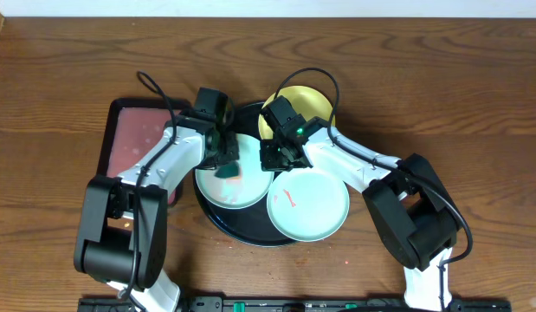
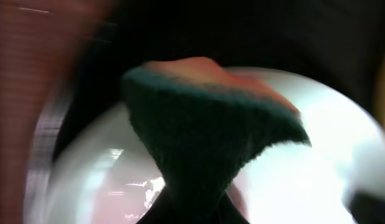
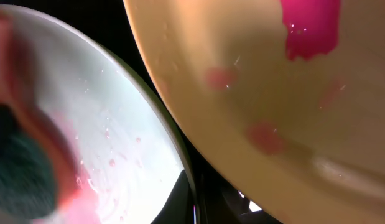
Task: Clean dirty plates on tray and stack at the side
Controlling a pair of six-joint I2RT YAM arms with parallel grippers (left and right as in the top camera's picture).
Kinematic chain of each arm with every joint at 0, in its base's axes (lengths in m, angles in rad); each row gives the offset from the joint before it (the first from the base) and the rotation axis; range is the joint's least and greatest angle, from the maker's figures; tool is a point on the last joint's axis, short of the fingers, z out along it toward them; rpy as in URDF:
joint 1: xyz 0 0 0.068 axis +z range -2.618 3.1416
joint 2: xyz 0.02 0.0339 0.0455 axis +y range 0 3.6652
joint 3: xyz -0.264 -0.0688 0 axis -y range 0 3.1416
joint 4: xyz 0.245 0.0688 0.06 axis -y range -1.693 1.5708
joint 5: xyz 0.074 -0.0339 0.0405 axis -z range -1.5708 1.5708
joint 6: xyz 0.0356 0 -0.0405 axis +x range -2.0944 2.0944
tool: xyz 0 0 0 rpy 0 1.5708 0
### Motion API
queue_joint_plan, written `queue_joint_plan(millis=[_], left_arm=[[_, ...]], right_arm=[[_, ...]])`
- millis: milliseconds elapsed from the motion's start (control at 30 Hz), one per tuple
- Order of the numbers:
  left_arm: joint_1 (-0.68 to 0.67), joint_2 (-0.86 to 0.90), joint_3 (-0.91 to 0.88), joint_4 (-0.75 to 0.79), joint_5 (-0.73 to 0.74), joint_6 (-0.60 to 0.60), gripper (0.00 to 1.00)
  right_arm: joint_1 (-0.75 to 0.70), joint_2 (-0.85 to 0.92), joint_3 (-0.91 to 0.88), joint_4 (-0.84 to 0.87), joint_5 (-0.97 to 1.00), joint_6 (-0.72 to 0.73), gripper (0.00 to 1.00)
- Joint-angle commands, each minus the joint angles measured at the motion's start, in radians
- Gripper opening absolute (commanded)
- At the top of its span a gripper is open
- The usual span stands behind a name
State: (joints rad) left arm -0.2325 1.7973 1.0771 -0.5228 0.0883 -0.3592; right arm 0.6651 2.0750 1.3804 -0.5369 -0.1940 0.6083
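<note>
- The tray (image 1: 237,230) sits mid-bench (image 1: 475,87), with a red tray (image 1: 138,139) just beside it at 9 o'clock.
- All three plates are on the tray. The yellow plate (image 1: 309,102) is at 1 o'clock, the left mint plate (image 1: 229,196) at 9 and the right mint plate (image 1: 318,210) at 4, lapping over the rim.
- The left fingers (image 1: 222,160) are clenched on a green sponge (image 1: 228,170), pressed flat to the left mint plate.
- In the left wrist view the sponge (image 2: 204,137) narrows to a pinch at the bottom edge (the picture is blurred).
- The right fingers (image 1: 274,156) hang low between the yellow and left mint plates. They are clenched.
- The right wrist view shows a pink blot on the yellow plate (image 3: 273,93) and a pink film on the mint one (image 3: 117,112).
- The right mint plate carries red smears.
</note>
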Motion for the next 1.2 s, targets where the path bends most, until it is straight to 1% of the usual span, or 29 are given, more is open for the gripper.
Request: queue_joint_plan(millis=[0,200,367,533,733,867,1000,1167], left_arm=[[0.029,0.007,0.06,-0.073,-0.232,-0.08,0.07],[0.036,-0.018,0.315,-0.382,-0.23,-0.068,0.07],[0.043,-0.045,0.476,-0.561,-0.214,-0.042,0.08],[0.113,-0.076,0.521,-0.632,-0.14,-0.008,0.07],[0.239,-0.079,0.521,-0.655,-0.141,-0.008,0.08],[0.308,-0.079,0.521,-0.655,-0.141,-0.008,0.07],[0.34,-0.079,0.521,-0.654,-0.141,-0.008,0.07],[0.352,-0.079,0.52,-0.649,-0.141,-0.008,0.08]], right_arm=[[0.0,0.035,0.007,-0.009,0.023,-0.003,0.01],[0.0,0.035,0.007,-0.019,-0.006,-0.004,0.01],[-0.005,0.026,0.019,-0.032,-0.061,-0.058,0.01],[-0.003,0.007,0.087,-0.119,-0.061,-0.182,0.01],[0.008,-0.001,0.187,-0.219,-0.026,-0.266,0.01],[0.03,-0.023,0.247,-0.285,0.116,-0.282,0.01],[0.058,-0.081,0.261,-0.31,0.273,-0.296,0.01],[0.135,-0.184,0.261,-0.332,0.587,-0.304,0.01]])
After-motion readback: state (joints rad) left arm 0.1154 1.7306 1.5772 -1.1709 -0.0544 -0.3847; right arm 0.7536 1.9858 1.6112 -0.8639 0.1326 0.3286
